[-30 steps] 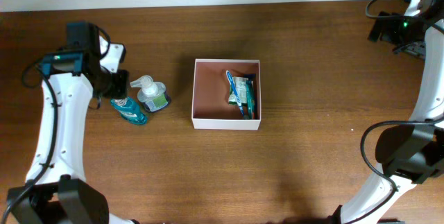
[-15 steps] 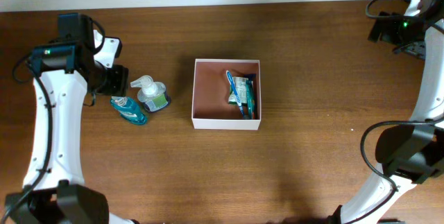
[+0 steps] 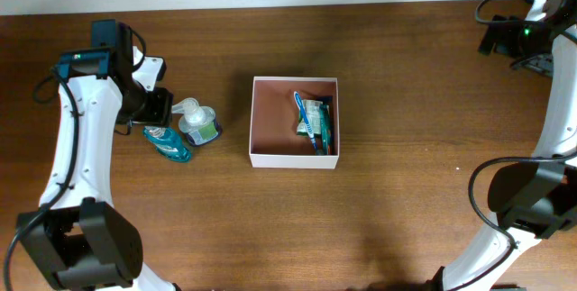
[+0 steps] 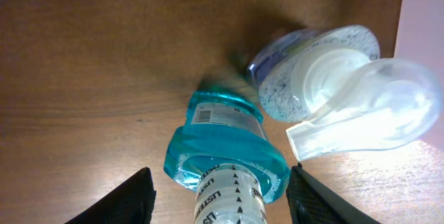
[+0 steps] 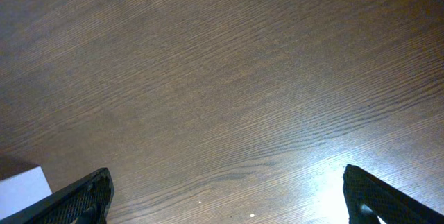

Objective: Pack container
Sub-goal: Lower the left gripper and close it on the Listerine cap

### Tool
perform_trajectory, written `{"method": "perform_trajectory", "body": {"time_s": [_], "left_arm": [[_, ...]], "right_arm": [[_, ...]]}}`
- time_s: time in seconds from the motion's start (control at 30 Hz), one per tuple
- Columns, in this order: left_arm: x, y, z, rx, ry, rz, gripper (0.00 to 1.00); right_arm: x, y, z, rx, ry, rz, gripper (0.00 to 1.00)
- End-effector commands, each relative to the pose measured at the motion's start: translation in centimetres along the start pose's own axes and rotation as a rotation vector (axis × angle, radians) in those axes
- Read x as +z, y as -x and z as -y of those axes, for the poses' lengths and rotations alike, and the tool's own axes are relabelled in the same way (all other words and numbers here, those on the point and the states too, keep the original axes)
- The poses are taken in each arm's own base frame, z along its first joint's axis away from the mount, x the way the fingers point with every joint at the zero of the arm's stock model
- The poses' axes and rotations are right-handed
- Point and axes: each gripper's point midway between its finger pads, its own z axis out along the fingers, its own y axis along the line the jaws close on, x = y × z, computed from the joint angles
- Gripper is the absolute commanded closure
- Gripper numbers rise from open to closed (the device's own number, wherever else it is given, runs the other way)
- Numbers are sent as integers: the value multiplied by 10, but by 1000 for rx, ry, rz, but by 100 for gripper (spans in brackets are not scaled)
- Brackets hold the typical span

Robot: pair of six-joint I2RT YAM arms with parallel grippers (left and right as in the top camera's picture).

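The white-walled container [image 3: 295,159] sits mid-surface [image 3: 406,75] with toiletries [image 3: 313,122] along its right wall, a clear pump bottle [image 4: 326,78] standing between it and the upright teal bottle [image 4: 222,141], which the open left pincer [image 4: 220,179] straddles untouched, while the right pincer [image 5: 225,175] gapes empty.

The teal bottle's [image 4: 223,148] white neck band [image 4: 232,197] shows small black arrows; its print is partly readable as LISTERINE.

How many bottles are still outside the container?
2: the teal bottle stands left of the container, and the clear pump bottle is beside it, nearer the container. None looks hidden.
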Motion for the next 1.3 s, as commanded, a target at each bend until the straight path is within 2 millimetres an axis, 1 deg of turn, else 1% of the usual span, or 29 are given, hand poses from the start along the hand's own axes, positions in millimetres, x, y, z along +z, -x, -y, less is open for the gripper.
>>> {"method": "perform_trajectory", "body": {"time_s": [0.0,0.1,0.17,0.5,0.57,0.63,0.73,0.83,1.03,1.07,1.23,1.27], "left_arm": [[8,-2,-1,-2,-7,-32,38],[8,-5,0,-2,-10,-46,39],[8,-8,1,-2,-13,-60,42],[7,-12,1,-3,-16,-75,43],[7,-12,2,-3,-17,-75,43],[7,-12,2,-3,-16,-74,38],[7,-12,2,-3,-17,-75,38],[7,-12,1,-3,-16,-75,52],[7,-12,2,-2,-16,-74,53],[7,-12,2,-3,-17,-75,56],[7,-12,1,-2,-16,-75,62],[7,-12,1,-2,-16,-75,65]], "right_arm": [[-11,3,-2,7,11,25,1],[-11,3,-2,7,11,25,1],[-11,3,-2,7,11,25,1],[-11,3,-2,7,11,25,1],[-11,3,-2,7,11,25,1],[-11,3,-2,7,11,25,1],[-11,3,-2,7,11,25,1],[-11,3,-2,7,11,25,1],[-11,3,-2,7,11,25,1],[-11,2,-2,7,11,25,1],[-11,3,-2,7,11,25,2],[-11,3,-2,7,11,25,1]]}}
